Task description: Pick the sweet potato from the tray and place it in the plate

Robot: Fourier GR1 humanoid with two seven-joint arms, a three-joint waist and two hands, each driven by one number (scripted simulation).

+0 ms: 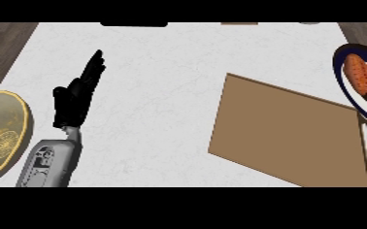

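The orange sweet potato (356, 75) lies on a plate (337, 67) with a dark blue rim and white inside, cut off by the view's right edge. The brown tray (287, 133) is a flat board on the white counter, left of and below that plate, with nothing on it. My left hand (74, 99) rests open at the left, fingers straight and pointing up, far from both tray and plate. My right hand does not show. A thin grey sliver (363, 136) at the right edge below the plate may be its forearm.
A golden round plate (10, 126) sits at the left edge beside my left forearm. A dark object (134, 24) and a small brown one (239, 23) lie along the counter's far edge. Dark wood shows at both upper corners.
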